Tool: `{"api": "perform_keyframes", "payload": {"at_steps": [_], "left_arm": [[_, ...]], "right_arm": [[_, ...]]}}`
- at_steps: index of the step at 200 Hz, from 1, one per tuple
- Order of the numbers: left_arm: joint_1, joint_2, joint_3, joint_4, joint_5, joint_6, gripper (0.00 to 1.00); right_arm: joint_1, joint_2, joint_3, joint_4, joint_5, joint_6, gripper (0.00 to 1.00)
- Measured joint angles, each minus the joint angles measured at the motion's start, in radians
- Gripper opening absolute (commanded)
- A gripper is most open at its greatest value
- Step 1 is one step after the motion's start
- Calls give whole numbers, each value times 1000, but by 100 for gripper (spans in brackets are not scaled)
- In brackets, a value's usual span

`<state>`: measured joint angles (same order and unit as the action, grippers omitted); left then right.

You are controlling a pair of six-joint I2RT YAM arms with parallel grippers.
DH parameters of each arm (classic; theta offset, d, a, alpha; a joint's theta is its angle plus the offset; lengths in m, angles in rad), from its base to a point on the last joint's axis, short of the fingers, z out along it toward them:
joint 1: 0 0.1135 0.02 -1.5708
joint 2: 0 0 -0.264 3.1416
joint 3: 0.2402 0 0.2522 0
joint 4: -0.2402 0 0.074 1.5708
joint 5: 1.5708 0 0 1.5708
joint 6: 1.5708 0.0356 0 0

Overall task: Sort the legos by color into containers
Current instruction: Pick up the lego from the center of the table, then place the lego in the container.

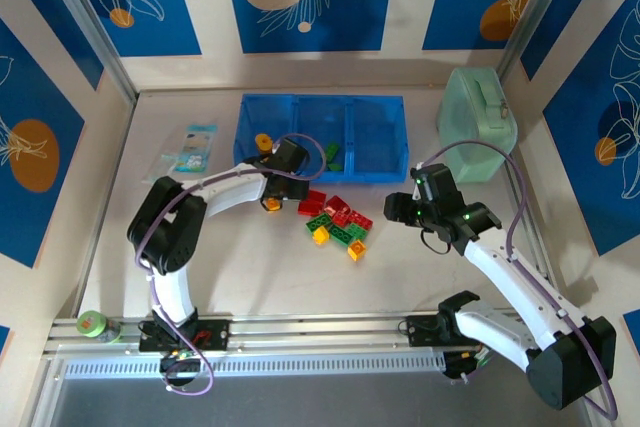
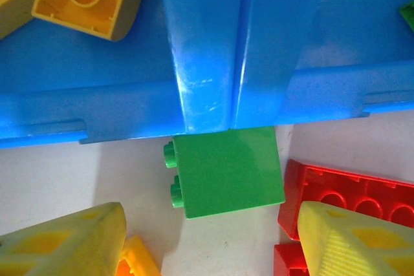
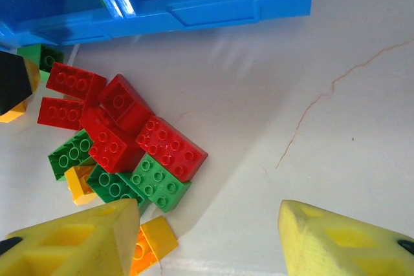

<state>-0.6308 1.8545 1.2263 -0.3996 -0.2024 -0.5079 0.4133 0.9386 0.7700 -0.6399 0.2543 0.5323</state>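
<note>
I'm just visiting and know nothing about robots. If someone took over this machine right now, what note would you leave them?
Left gripper: open, empty, pointed at a green brick lying on the table against the blue tray, at its front wall.
Right gripper: open, empty, beside the loose pile.
Done: yellow bricks in the left bin, green pieces in the middle bin.
Left: the pile's red, green and yellow bricks are unsorted on the table. The right bin looks empty, presumably for red.
</note>
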Motion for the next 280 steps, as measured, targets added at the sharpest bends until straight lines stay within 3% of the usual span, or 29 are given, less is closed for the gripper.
{"api": "perform_keyframes", "payload": {"at_steps": [70,105,130,205,280], "left_arm": [[1,57,42,5,0,0,60],[2,66,52,11,0,3,43],[2,65,53,16,0,11,37],[-48,-43,30,-13,1,13,34],[-57,-10,322,-61,27,62,34]], "right_arm": [[0,1,0,0,0,0,59],[0,1,0,0,0,0,59],[0,1,0,0,0,0,59],[0,8,0,6,0,0,58],[5,7,0,3,0,4,58]]}}
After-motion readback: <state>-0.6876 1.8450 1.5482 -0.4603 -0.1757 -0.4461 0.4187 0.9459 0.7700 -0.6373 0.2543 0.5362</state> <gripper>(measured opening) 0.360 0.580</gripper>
